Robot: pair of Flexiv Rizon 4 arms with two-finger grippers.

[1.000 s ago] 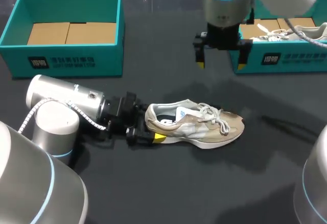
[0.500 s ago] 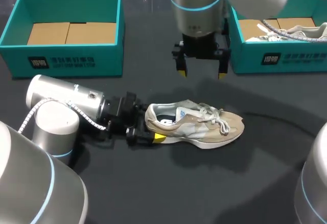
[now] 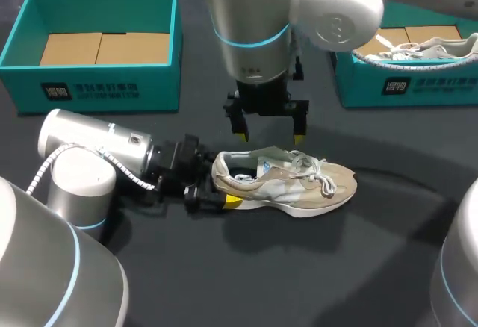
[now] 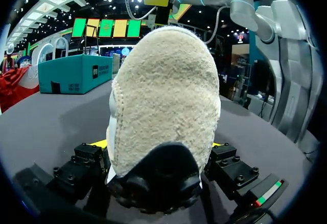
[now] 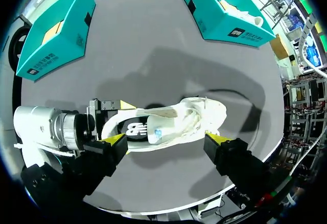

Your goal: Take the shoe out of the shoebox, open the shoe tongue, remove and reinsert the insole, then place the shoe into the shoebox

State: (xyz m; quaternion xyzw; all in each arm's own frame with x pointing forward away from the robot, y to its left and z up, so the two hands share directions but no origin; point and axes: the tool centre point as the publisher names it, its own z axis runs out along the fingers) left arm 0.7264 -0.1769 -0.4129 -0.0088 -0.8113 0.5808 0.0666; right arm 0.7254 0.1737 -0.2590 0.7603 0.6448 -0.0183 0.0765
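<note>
The shoe is tan and white, with white laces, a pale blue-grey side panel, a white sole and a dark lining bearing a blue-and-white patch. Its heel is fuzzy beige. The tabletop under it is plain dark charcoal.

Beyond the shoe's heel, the shoebox is teal with a dark label and brown cardboard inside. Beyond its toe, the second shoebox is the same teal and holds a white-and-beige second shoe.

The left claw at the heel is black with yellow tips, on a silver left arm. The right claw over the shoe is also black with yellow tips. Its silver right arm has a light blue ring.
</note>
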